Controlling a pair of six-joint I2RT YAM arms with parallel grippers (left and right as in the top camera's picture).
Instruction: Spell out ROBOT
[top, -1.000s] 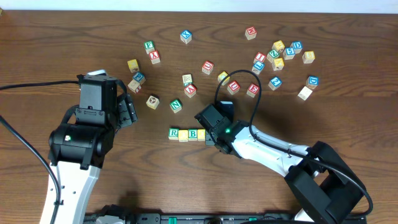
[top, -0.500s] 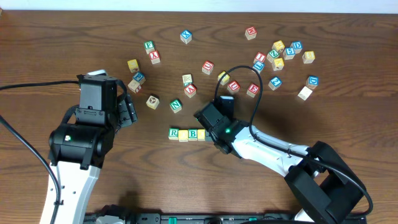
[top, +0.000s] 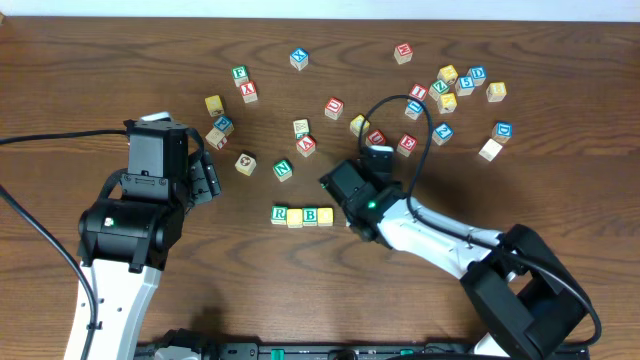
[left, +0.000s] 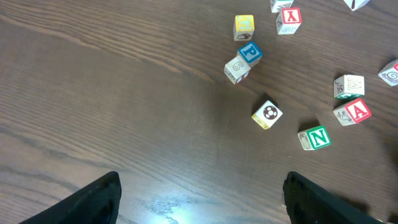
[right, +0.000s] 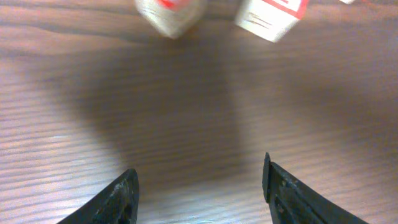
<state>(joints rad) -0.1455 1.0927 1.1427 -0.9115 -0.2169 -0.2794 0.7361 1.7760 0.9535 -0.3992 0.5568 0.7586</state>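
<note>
A row of cubes lies on the table: the green-framed R (top: 279, 213), a yellow-topped cube (top: 295, 217), the green-framed B (top: 310, 214) and a second yellow-topped cube (top: 325, 215). My right gripper (right: 198, 186) is open over bare wood with nothing between its fingers. Its wrist (top: 362, 198) hangs just right of the row's right end, apart from the last cube. My left gripper (left: 200, 199) is open and empty over bare table at the left, its arm (top: 150, 190) well clear of the row.
Loose cubes lie scattered behind the row: the green N (top: 283, 170), a red A (top: 306, 146), a soccer-ball cube (top: 245, 163), a blue P (top: 222, 125) and a cluster at the back right (top: 450, 85). Two red-lettered cubes (right: 171, 15) sit ahead of my right gripper.
My right gripper has opened wider and drawn back up and to the right from the row's right end, leaving the fourth cube uncovered. The left arm has not moved.
</note>
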